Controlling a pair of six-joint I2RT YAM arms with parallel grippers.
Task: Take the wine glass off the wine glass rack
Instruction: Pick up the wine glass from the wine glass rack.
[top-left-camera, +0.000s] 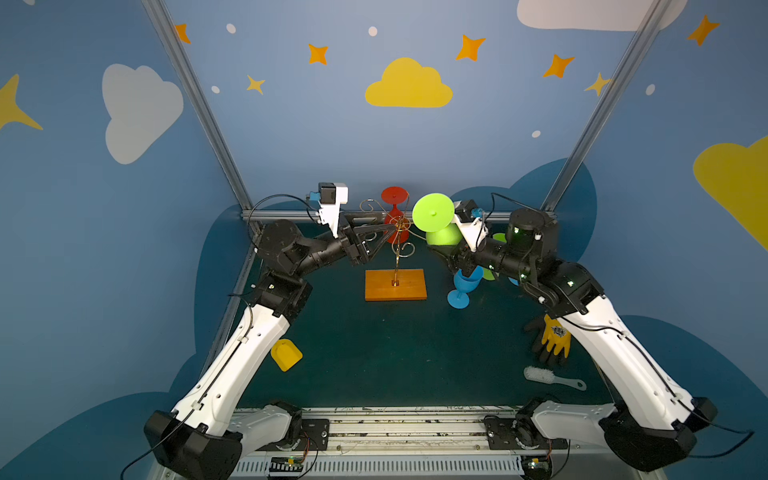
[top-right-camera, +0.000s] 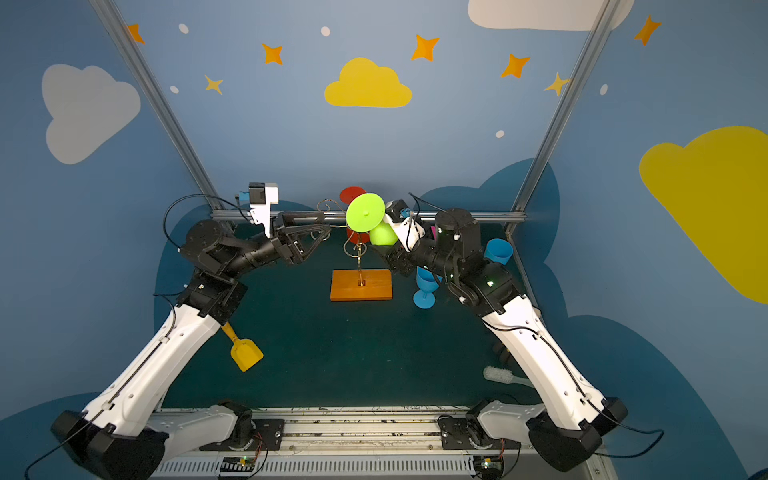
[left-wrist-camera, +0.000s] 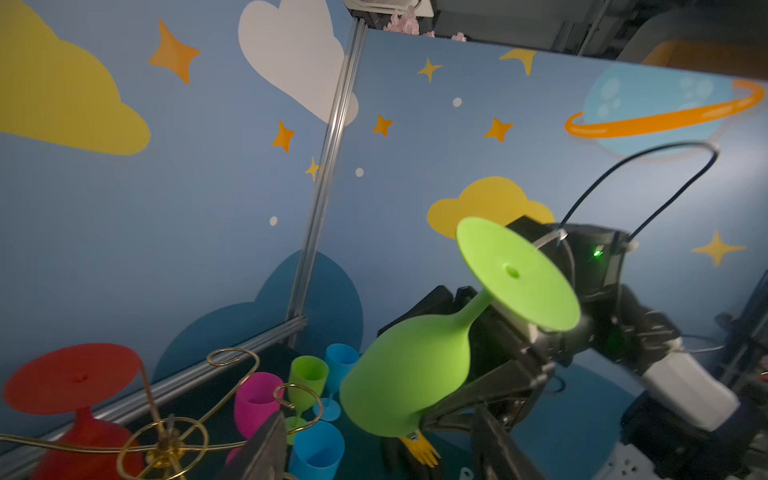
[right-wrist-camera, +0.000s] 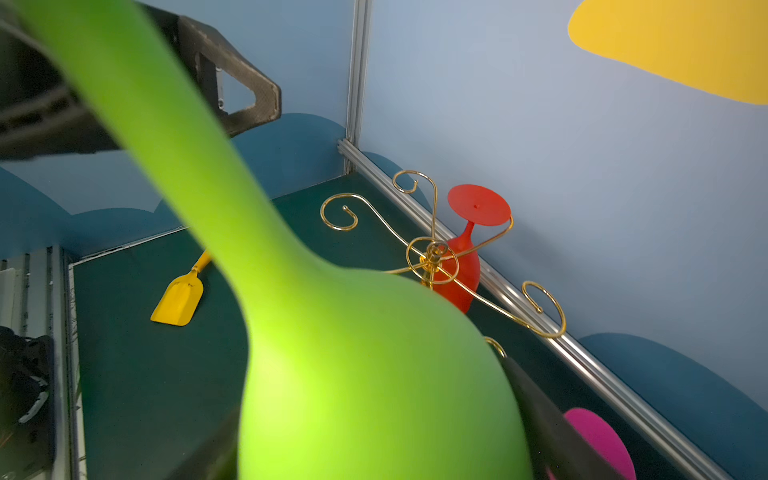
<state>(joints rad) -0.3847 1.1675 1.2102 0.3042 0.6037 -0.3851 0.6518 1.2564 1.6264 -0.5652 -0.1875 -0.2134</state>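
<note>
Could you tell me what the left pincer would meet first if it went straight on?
Most likely the wine glass rack, at its wire top just ahead of the left pincer; depth is unclear.

A robot lab booth: aluminium frame (top-left-camera: 198, 99), cloud-painted walls (top-left-camera: 311, 137).

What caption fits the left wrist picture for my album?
Right claw holding a green wine glass foot-up, beside the gold rack where a red glass hangs.
</note>
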